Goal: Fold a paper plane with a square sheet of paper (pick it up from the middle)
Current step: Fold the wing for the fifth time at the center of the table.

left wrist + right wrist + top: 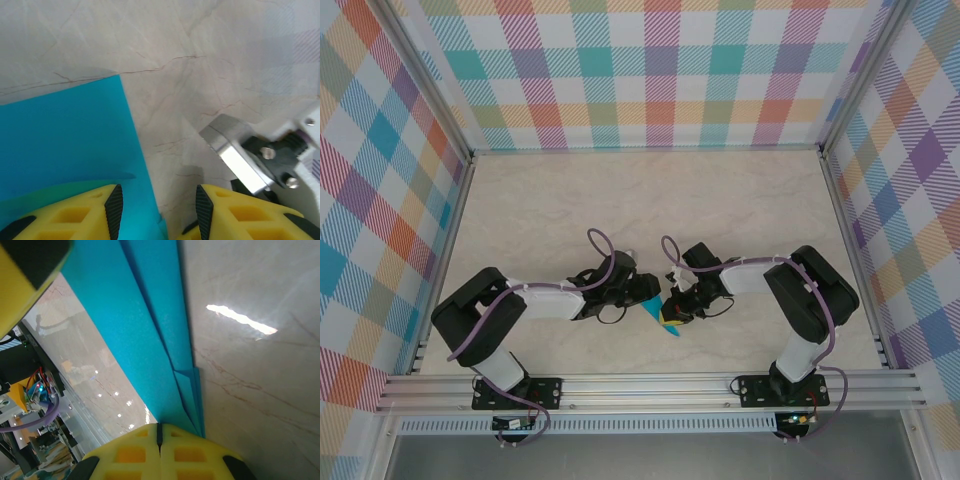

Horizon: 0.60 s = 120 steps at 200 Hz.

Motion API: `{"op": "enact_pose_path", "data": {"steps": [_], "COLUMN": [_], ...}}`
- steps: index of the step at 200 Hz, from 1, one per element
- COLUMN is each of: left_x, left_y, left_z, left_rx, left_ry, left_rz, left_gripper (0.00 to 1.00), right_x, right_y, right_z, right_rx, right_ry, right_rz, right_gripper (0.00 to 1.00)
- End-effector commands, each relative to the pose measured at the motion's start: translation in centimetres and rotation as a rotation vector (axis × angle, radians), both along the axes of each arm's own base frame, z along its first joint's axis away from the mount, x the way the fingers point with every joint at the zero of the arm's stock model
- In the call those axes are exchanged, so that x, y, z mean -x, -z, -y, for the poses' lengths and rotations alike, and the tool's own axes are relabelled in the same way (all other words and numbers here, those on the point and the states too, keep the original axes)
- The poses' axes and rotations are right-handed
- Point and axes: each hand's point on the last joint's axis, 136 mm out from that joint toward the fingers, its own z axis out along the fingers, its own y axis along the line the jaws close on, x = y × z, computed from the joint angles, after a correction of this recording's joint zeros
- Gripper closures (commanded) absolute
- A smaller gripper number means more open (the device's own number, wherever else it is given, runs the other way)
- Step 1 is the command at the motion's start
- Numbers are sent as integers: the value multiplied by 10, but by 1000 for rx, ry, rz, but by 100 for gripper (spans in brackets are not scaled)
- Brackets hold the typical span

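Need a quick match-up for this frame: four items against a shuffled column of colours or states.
1. left pincer
2. right pincer
3. folded paper
4. table

A. marbled beige
B. teal-blue
C. jaws apart
D. closed on the folded paper

Pairs: 1-C, 2-D, 3-B, 4-A
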Motion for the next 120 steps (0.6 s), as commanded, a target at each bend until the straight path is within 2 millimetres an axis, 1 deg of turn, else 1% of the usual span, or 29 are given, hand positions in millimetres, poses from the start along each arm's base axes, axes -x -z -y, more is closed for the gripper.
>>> {"op": "enact_pose_path", "data": {"steps": [1, 39, 65, 86, 97, 120], "left_x": [-3, -15, -23, -28, -30, -37], "left_y": [13, 26, 32, 31, 28, 25], "left_z": [-8, -30, -43, -57, -64, -78], "left_rx": [-44, -88, -87, -77, -76, -92], "left_ry": [-12, -54, -71, -92, -99, -116], "left_rz": [32, 49, 38, 33, 39, 41], "left_gripper": [55, 55, 55, 55, 54, 54], "right_x": [14, 19, 21, 21, 21, 21], "right_y": [31, 34, 37, 39, 40, 39], "right_z": [25, 31, 34, 37, 38, 36], "right_rx": [145, 169, 183, 197, 200, 192], "right_ry": [3, -9, -16, -19, -20, -21], "right_rz": [-43, -48, -48, -42, -41, -44], "right_gripper": [100, 100, 100, 100, 100, 100]}}
